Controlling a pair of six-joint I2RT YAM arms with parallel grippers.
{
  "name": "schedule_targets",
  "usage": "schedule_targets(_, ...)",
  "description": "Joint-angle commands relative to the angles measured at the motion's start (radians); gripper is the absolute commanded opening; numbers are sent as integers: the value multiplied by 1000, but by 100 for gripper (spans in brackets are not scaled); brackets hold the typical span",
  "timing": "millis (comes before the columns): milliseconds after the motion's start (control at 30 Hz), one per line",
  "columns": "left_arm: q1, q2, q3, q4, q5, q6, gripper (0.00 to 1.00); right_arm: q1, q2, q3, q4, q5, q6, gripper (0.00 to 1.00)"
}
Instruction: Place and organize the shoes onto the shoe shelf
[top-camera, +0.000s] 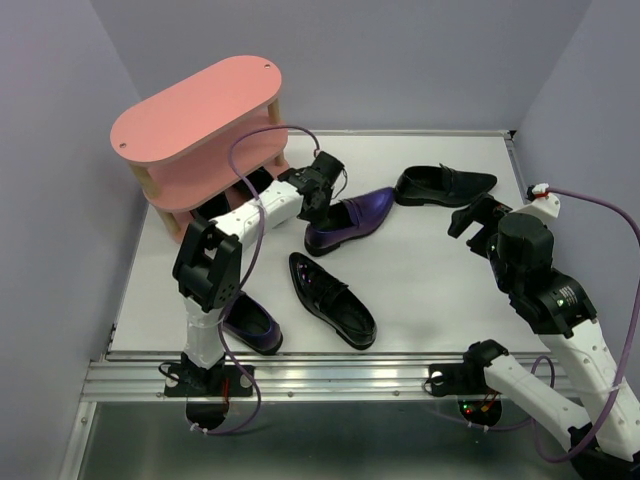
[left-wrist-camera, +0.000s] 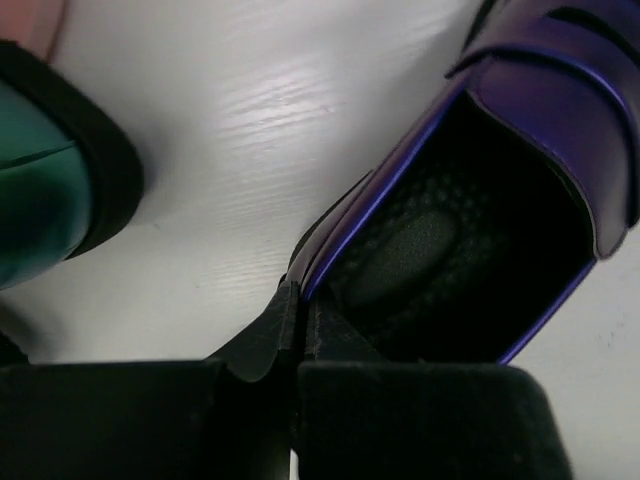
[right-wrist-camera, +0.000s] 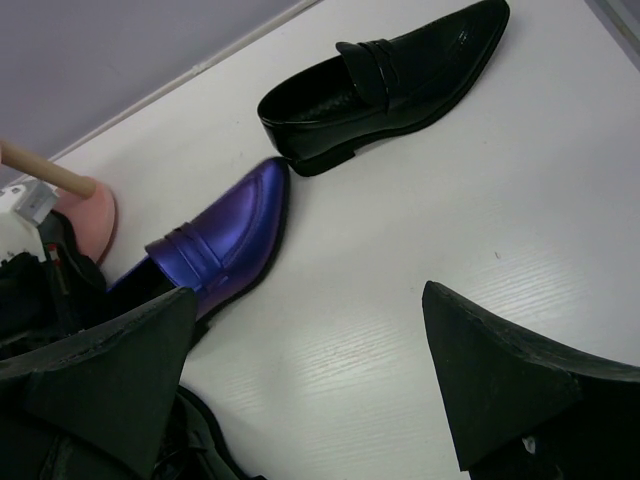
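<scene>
The pink shoe shelf stands at the table's back left. My left gripper is shut on the side wall of a purple loafer beside the shelf; in the left wrist view the jaws pinch the rim of the purple loafer, one finger inside and one outside. My right gripper hovers open over bare table, fingers wide apart around nothing. A black loafer lies at the back, another black loafer in the middle, and a second purple loafer near the left arm's base.
A dark shoe with a teal insole lies close to the left gripper, by the shelf's bottom board. The shelf's pink foot and the held purple loafer show in the right wrist view. Walls close the table at the back and on both sides.
</scene>
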Motion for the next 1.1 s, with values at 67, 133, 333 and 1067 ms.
schedule_targets(67, 14, -102, 24, 67, -98, -225, 0, -7, -13, 18, 15, 16, 1, 100)
schedule_targets(133, 14, -98, 24, 77, -105, -268, 0, -7, -10, 18, 15, 12, 0, 100)
schedule_targets(333, 8, -76, 25, 68, -159, -466, 0, -7, -13, 29, 10, 7, -4, 100)
schedule_targets(1067, -60, -13, 128, -53, -243, -400, 70, -7, 40, 47, 16, -16, -34, 100)
